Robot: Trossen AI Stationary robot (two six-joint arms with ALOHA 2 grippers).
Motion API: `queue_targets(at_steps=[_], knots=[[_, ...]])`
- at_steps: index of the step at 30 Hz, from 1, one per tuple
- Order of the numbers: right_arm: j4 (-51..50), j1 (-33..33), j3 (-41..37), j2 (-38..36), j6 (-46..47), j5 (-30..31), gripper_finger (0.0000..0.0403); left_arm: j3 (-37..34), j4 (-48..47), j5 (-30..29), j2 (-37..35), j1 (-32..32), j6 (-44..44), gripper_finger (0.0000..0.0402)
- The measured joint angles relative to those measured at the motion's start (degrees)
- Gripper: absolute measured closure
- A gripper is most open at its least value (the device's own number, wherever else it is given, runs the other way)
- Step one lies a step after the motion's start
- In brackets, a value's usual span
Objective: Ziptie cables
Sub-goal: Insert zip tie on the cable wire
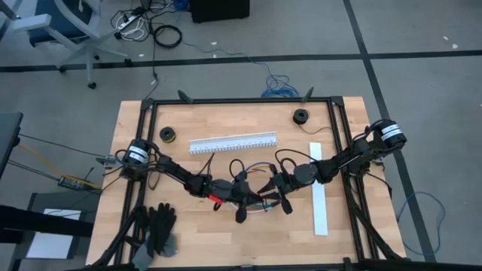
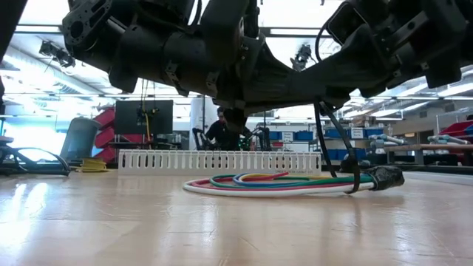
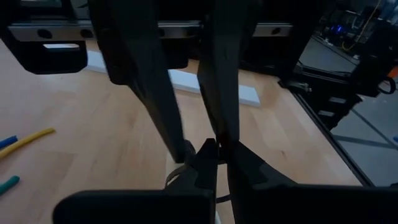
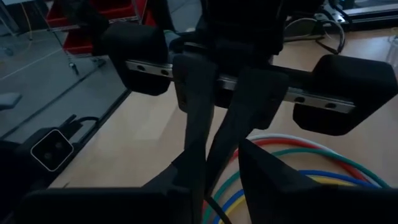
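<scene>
Grippers meet low at the middle of the table, near its front half. From my station, the left gripper comes in from the left, and its wrist view shows its two fingers drawn to a narrow gap at the tips, with a thin dark strap between them; I read it as pinched on that strap, though I cannot name the strap for certain. The right gripper comes in from the right, just beside the left one. Its fingers converge close together over the bundle; I cannot tell whether anything sits between them.

Cables lie flat on the wood directly under both grippers, coiled in a loose flat loop: red, green, blue, yellow and white strands run side by side. A dark plug end rests on the table at one end of the loop, with a thin dark band crossing the strands just beside it.

Behind the loop, farther back, lies a white slotted channel. A flat white strip lies to the right of the grippers. Two dark rolls sit near the back edge, one left, one right. Black gloves lie at the front left corner.
</scene>
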Motion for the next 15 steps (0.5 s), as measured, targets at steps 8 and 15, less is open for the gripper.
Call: queue_targets(at_steps=[8,15], knots=[[-0.2,-0.6,0.0,-0.1,-1.2,-0.5,0.0396,0.5,-0.5,0.0,0.0,0.3,0.0,0.0401],[0.2,-0.6,0.0,-0.1,-4.4,-1.2,0.0402,0.5,-0.1,0.2,0.1,0.3,0.0,0.0401]])
